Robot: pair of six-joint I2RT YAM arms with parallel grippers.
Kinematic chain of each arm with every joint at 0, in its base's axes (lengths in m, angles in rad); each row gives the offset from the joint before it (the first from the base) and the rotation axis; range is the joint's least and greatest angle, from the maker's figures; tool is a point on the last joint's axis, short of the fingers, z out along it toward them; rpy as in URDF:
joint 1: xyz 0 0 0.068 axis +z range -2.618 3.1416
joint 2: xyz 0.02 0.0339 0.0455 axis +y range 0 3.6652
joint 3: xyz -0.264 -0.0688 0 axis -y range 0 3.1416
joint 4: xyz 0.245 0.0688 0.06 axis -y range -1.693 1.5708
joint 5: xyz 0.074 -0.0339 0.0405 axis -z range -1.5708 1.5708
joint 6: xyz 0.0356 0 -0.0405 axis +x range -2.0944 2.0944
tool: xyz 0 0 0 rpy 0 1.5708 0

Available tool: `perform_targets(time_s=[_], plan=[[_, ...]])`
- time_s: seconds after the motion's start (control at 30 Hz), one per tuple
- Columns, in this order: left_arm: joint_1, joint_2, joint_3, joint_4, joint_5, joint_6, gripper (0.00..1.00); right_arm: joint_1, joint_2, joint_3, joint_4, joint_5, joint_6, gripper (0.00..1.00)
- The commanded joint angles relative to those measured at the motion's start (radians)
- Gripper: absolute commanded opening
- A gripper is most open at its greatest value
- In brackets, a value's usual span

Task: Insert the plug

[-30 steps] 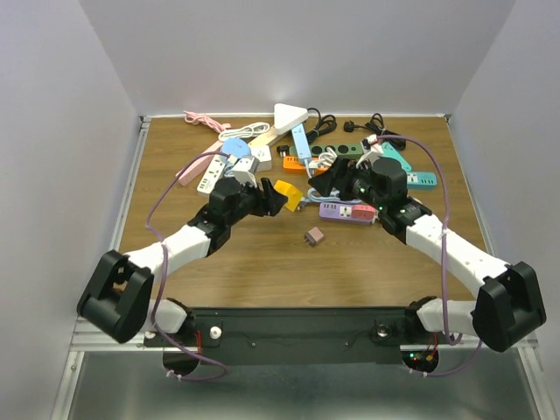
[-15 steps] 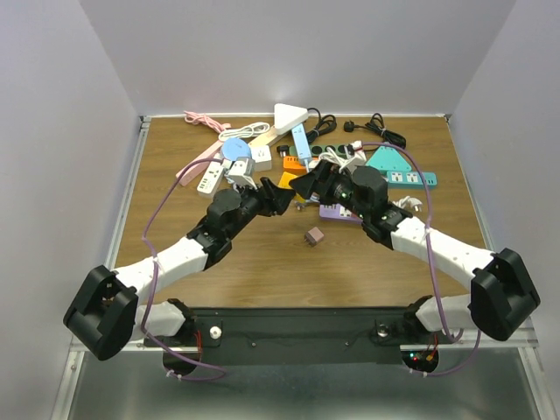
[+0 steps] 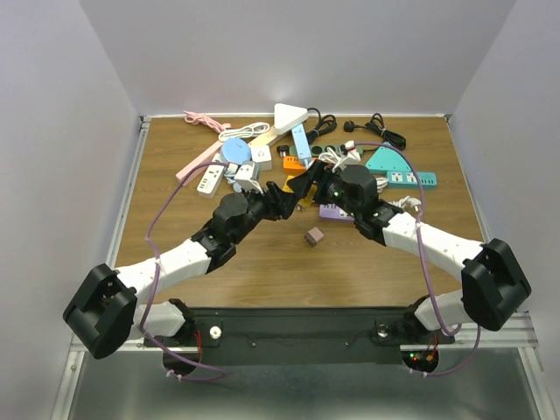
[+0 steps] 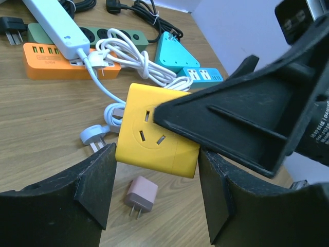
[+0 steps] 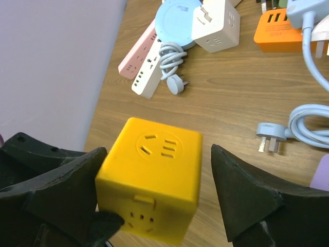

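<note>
Gripping yellow cube (image 4: 154,128), left pincer (image 4: 157,157); right pincer (image 5: 158,152) wide.

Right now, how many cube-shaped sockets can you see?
2. A yellow cube is gripped in the left claw near mid-table; a white cube sits on the table back left, beside a round blue socket. The cord pile may hide more.

The socket cube (image 4: 154,139) is bright yellow. The small plug (image 4: 141,193) is dusty pink with silvery prongs. One power strip (image 4: 46,67) is orange, the long strip (image 4: 136,37) dark green, the triangular block (image 4: 172,51) teal, the coiled cable (image 4: 139,64) white. The surface (image 4: 41,118) shows brown wood grain.
</note>
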State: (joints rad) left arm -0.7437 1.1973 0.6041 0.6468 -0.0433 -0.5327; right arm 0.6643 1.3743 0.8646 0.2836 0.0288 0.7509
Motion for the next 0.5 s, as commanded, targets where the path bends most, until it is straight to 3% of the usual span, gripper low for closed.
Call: perform_targets(time_s=[0.0, 0.03, 0.13, 0.17, 0.2, 0.23, 0.3, 0.33, 0.4, 0.43, 0.47], plan=[[-0.026, -0.007, 0.043, 0.099, -0.041, 0.031, 0.00, 0.017, 0.023, 0.077, -0.012, -0.007, -0.036, 0.77], [-0.029, -0.007, 0.043, 0.100, -0.046, 0.033, 0.00, 0.018, 0.034, 0.082, -0.020, -0.013, -0.039, 0.65], [-0.032, -0.008, 0.051, 0.085, -0.056, 0.056, 0.00, 0.021, 0.040, 0.082, -0.027, -0.024, -0.053, 0.43], [-0.033, -0.010, 0.054, 0.074, -0.061, 0.059, 0.00, 0.021, 0.042, 0.080, -0.032, -0.023, -0.056, 0.17], [-0.031, -0.015, 0.062, 0.054, -0.081, 0.065, 0.07, 0.020, 0.040, 0.076, -0.034, -0.014, -0.059, 0.06], [-0.031, -0.018, 0.066, 0.045, -0.090, 0.068, 0.15, 0.020, 0.039, 0.074, -0.037, -0.004, -0.061, 0.00], [-0.031, -0.025, 0.072, 0.030, -0.113, 0.082, 0.27, 0.020, 0.035, 0.076, -0.038, 0.016, -0.077, 0.00], [-0.031, -0.037, 0.071, 0.010, -0.124, 0.092, 0.44, 0.018, 0.035, 0.077, -0.044, 0.023, -0.085, 0.00], [-0.031, -0.059, 0.068, -0.018, -0.150, 0.105, 0.61, 0.005, 0.035, 0.088, -0.047, 0.039, -0.116, 0.00], [-0.031, -0.068, 0.066, -0.018, -0.162, 0.111, 0.61, 0.004, 0.037, 0.091, -0.047, 0.039, -0.122, 0.00], [-0.029, -0.076, 0.063, -0.045, -0.173, 0.128, 0.76, -0.021, 0.039, 0.102, -0.047, 0.036, -0.131, 0.00]])
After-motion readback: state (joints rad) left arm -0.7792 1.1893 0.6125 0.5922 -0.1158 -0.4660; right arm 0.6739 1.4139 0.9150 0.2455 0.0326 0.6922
